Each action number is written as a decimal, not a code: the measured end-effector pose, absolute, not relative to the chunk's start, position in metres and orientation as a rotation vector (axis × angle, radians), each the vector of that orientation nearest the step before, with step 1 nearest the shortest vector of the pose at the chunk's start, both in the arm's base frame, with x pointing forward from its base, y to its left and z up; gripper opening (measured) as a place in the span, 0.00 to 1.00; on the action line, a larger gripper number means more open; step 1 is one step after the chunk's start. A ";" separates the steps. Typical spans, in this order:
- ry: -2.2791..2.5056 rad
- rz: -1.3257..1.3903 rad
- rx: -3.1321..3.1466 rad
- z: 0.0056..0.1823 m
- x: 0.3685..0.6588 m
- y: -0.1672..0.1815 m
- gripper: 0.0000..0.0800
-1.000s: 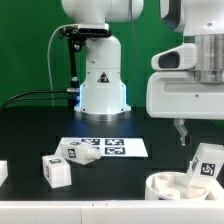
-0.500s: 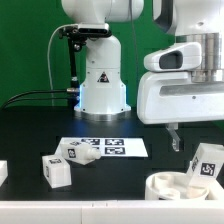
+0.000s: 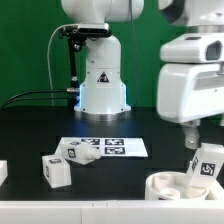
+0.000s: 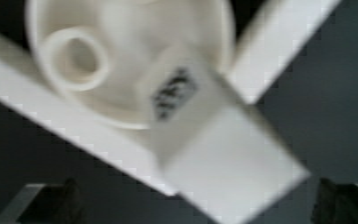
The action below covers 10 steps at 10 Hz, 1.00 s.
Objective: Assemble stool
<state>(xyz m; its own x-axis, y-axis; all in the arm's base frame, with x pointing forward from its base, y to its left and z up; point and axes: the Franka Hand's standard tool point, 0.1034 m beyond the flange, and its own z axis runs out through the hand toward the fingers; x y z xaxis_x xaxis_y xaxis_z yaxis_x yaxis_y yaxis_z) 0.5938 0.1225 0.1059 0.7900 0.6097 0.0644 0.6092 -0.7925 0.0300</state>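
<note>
The round white seat disc (image 3: 163,186) lies at the front of the exterior view's right. A white leg with a tag (image 3: 208,165) stands in it. Two more tagged legs (image 3: 57,171) (image 3: 81,152) lie at the front left. My gripper (image 3: 190,141) hangs just above and beside the standing leg, with nothing in it. The wrist view is blurred. It shows the seat disc (image 4: 87,40) with a socket, the tagged leg (image 4: 172,92), and my dark fingertips (image 4: 43,200) wide apart and open.
The marker board (image 3: 108,147) lies in the middle, in front of the robot base (image 3: 102,85). A white block (image 3: 3,172) sits at the left edge. Broad white bars (image 4: 247,160) cross the wrist view beside the seat. Cables run behind at the left.
My hand has swung toward the exterior view's right and now hangs closer to the leg standing in the seat. The loose legs and the seat have not moved.
</note>
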 end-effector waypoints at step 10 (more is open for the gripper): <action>1.859 -0.043 2.350 0.073 0.591 0.141 0.81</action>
<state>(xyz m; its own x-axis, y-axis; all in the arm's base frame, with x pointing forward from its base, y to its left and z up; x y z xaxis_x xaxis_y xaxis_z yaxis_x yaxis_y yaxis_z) 0.5914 0.1407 0.0726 0.2336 0.9659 -0.1119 0.9700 -0.2235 0.0955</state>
